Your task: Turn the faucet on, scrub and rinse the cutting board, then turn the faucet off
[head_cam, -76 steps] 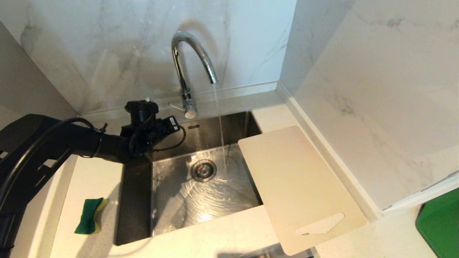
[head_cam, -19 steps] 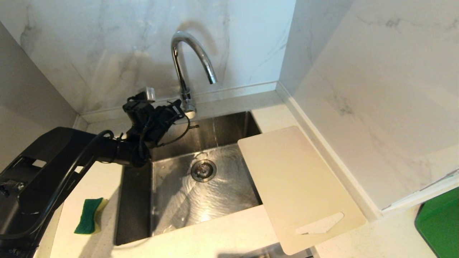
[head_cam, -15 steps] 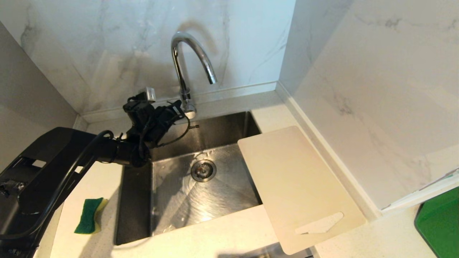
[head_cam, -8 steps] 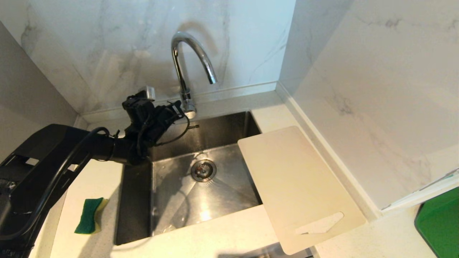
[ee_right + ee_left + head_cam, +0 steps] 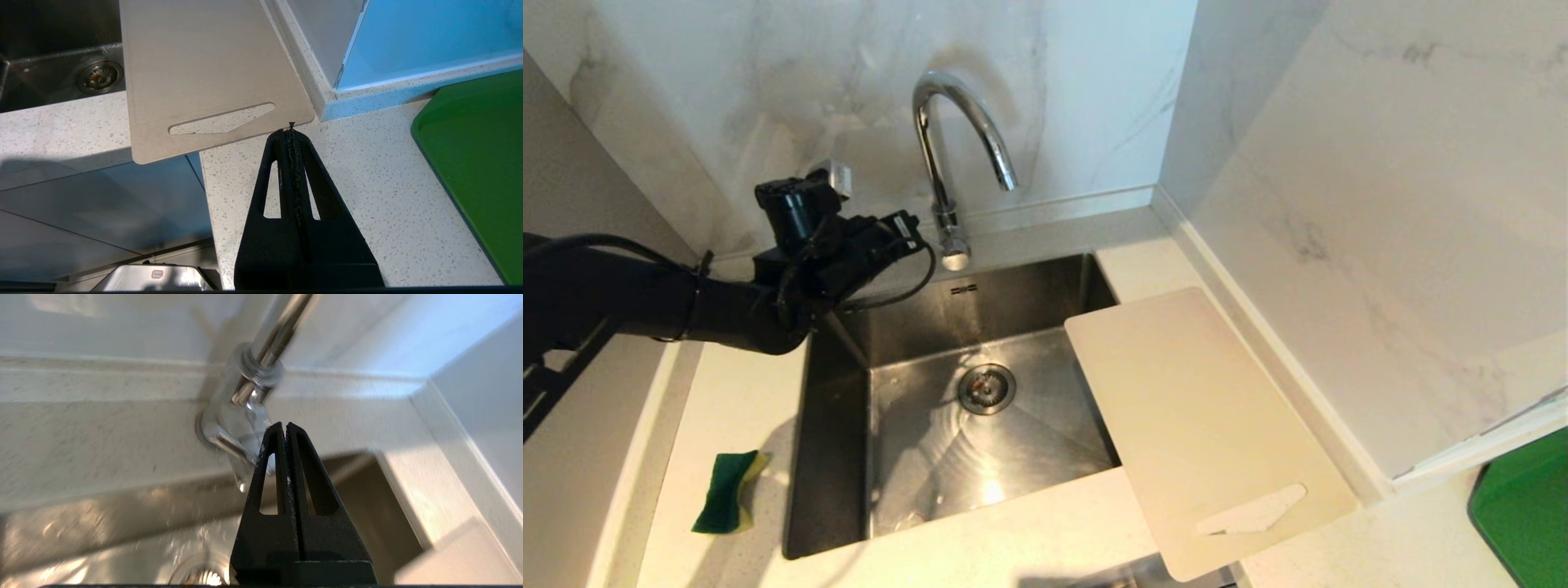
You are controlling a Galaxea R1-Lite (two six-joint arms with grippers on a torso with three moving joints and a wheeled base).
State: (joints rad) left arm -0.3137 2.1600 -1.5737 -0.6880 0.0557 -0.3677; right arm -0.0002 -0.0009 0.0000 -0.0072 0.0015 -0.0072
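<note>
The chrome gooseneck faucet (image 5: 947,155) stands behind the sink, and no water runs from its spout. In the left wrist view its base (image 5: 233,420) and thin side lever (image 5: 229,445) sit just beyond my fingertips. My left gripper (image 5: 905,231) (image 5: 284,425) is shut and empty, hovering a little to the left of the faucet base without touching it. The pale beige cutting board (image 5: 1201,425) (image 5: 196,61) lies flat on the counter at the right, one end overhanging the sink. My right gripper (image 5: 289,131) is shut and empty, parked over the counter near the board's handle cutout.
The steel sink (image 5: 833,457) is wet, with its drain (image 5: 987,389) in the middle. A green-and-yellow sponge (image 5: 723,492) lies on the counter left of the sink. A bright green flat object (image 5: 1523,514) (image 5: 478,155) sits at the far right. Marble walls close in behind and to the right.
The water that ran five seconds ago has stopped and the sink has drained. In the last second my left arm has drawn back to the left and lifted away from the faucet base.
</note>
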